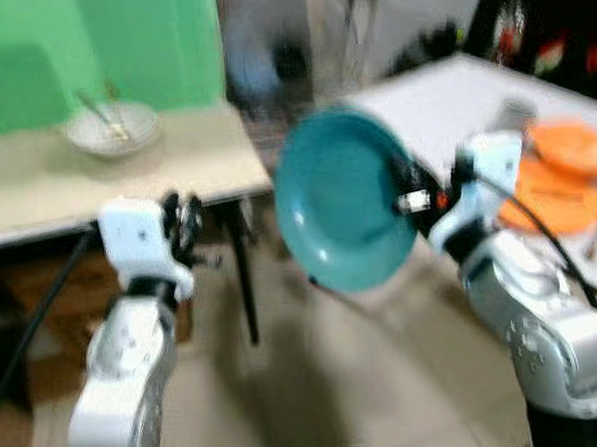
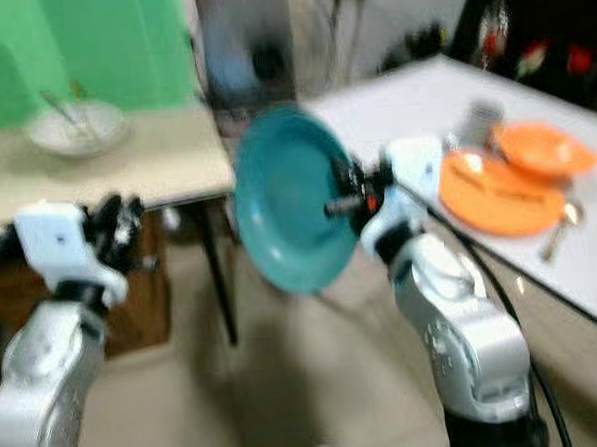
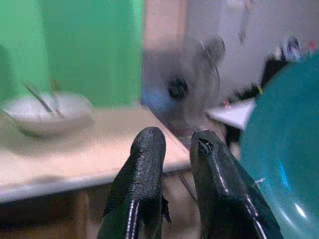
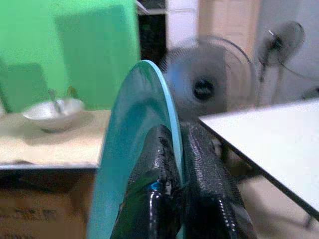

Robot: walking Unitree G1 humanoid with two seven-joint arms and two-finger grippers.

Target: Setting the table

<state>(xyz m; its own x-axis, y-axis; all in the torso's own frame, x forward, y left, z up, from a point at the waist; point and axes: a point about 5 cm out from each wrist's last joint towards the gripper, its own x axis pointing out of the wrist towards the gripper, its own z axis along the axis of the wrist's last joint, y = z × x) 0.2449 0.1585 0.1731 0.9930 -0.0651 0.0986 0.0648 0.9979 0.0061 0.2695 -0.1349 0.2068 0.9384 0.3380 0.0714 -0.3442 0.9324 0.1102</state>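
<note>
A: Big stuff first. White table (image 1: 442,101) runs upper right of the head view, beige table (image 1: 175,160) upper left w/ green wall behind. Robot stands between, frames blurred

B: Noted. What's set already?

A: Orange plate and orange bowl (image 1: 562,185) far right on the white table, small grey cup (image 2: 481,122) just beside them. White bowl (image 1: 111,126) w/ utensils on the beige one, upper left

B: And the task item?

A: Teal plate (image 1: 342,201), centre frame, held up on edge, tilted, off any surface. Right gripper (image 4: 177,149) is clamped on its rim, one finger each side – clear in the wrist view

B: Left?

A: Left gripper (image 3: 174,149) lower centre of its wrist view, fingers nearly together, nothing between them. Idle, I'd say

B: How to finish the carry?

A: My read: keep the pinch firm, level the plate before lowering, pick a bare stretch of white table clear of the orange plate and bowl, release only once it sits flat
</note>
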